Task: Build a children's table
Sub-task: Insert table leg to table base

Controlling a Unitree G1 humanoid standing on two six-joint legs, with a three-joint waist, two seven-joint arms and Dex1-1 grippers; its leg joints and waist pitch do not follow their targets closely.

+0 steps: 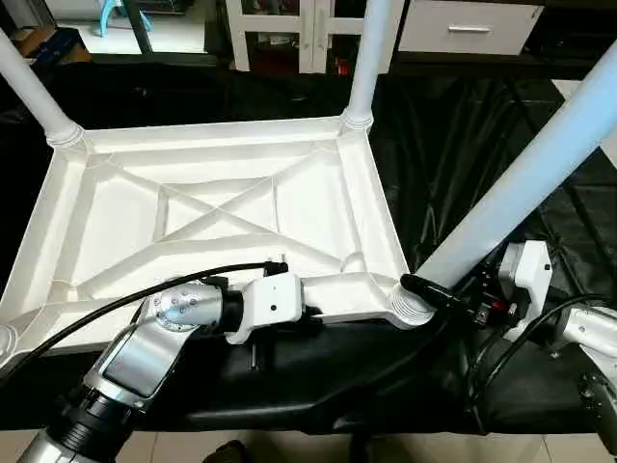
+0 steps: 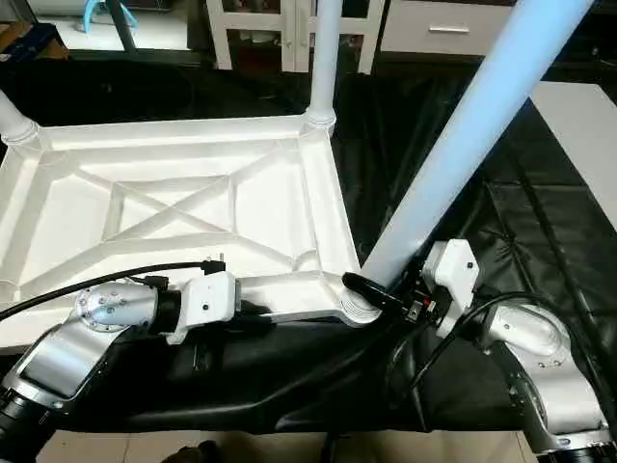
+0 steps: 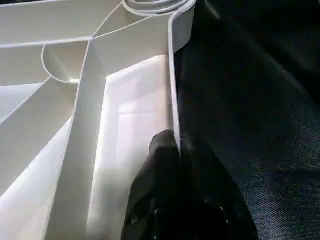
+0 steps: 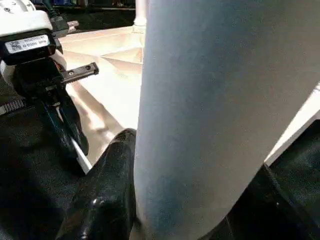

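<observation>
The children's table's white tabletop (image 1: pixel 222 183) lies upside down, its X-ribs facing up. White tube legs stand in the far left socket (image 1: pixel 29 87) and the far right socket (image 1: pixel 371 58). A third leg (image 1: pixel 521 183) leans out to the right from the near right socket (image 1: pixel 410 309). My right gripper (image 1: pixel 439 289) is shut around this leg just above the socket, one black finger (image 4: pixel 105 190) against the tube. My left gripper (image 3: pixel 175 150) is shut on the thin near rim (image 1: pixel 357 294) of the tabletop, one finger on each side of it.
The tabletop rests on the black-draped work table (image 1: pixel 463 145). A white cabinet (image 1: pixel 289 29) stands behind it and a white surface (image 2: pixel 578 135) lies at the right. A black cable (image 1: pixel 96 313) loops over my left forearm. The tabletop's near left corner socket (image 1: pixel 5 338) sits at the picture's edge.
</observation>
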